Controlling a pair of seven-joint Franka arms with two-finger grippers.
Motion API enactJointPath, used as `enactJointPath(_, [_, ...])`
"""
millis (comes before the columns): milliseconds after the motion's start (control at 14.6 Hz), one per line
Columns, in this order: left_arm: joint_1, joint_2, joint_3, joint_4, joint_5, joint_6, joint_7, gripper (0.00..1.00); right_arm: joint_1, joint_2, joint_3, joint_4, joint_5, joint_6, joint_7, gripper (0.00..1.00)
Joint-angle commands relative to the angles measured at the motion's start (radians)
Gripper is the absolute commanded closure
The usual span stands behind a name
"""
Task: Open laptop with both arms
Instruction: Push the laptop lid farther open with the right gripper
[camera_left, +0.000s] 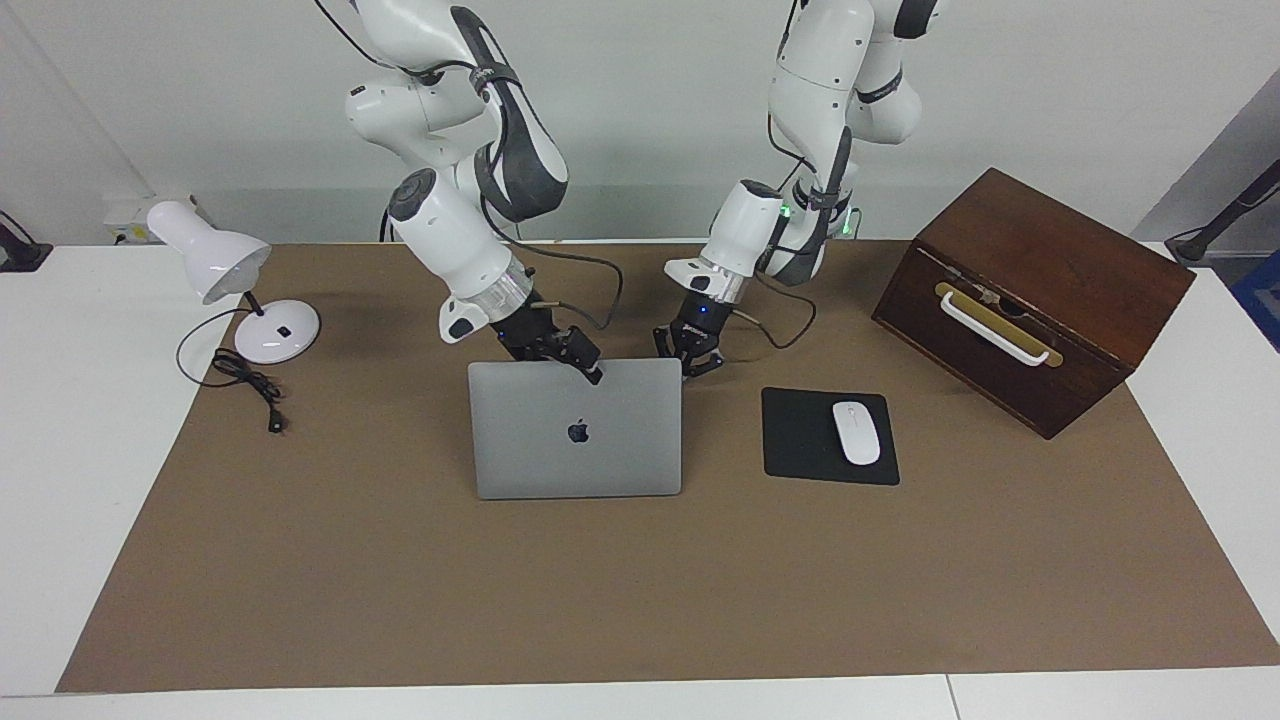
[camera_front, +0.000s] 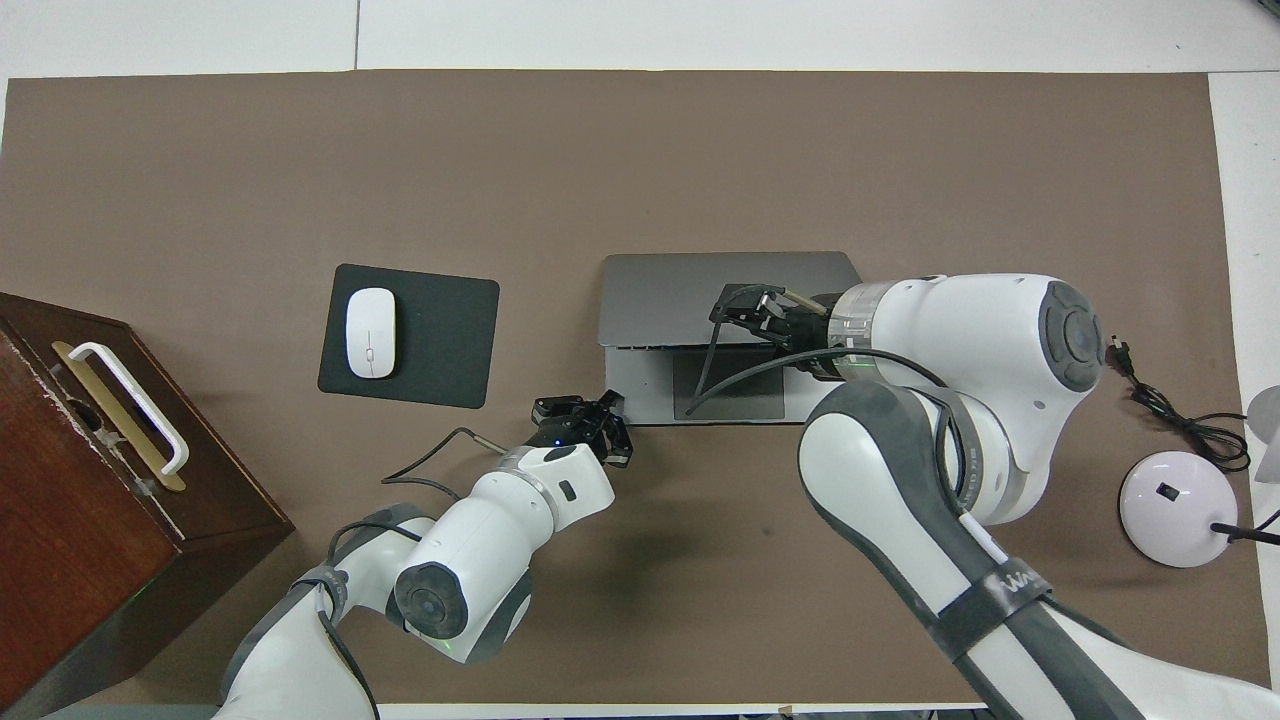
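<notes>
The silver-grey laptop (camera_left: 575, 430) with its dark apple logo lies mid-table on the brown mat. Its lid (camera_front: 660, 290) is partly raised along the edge nearer to the robots, hinged at the farther edge. The overhead view shows the base and trackpad (camera_front: 728, 385) under it. My right gripper (camera_left: 592, 372) is open at the raised lid edge near its middle, also seen in the overhead view as the right gripper (camera_front: 738, 305). My left gripper (camera_left: 690, 362) is shut with nothing held, its tips down at the base's near corner toward the left arm's end (camera_front: 612, 418).
A black mouse pad (camera_left: 800, 440) with a white mouse (camera_left: 856, 432) lies beside the laptop toward the left arm's end. A brown wooden box (camera_left: 1040, 290) with a white handle stands past it. A white desk lamp (camera_left: 240, 280) and its cable (camera_left: 250, 385) sit toward the right arm's end.
</notes>
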Motion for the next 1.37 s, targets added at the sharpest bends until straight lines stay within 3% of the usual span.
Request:
enactJointPath(0, [-0.037, 0.044, 0.002, 0.011, -0.012, 0.01, 0.006, 1.0, -0.03, 0.03, 0.005, 0.06, -0.053, -0.041, 0.029, 0.0])
enactJointPath(1300, [-0.044, 0.056, 0.002, 0.011, -0.015, 0.011, 0.006, 1.0, -0.111, 0.07, 0.008, 0.229, -0.211, -0.202, 0.041, 0.0])
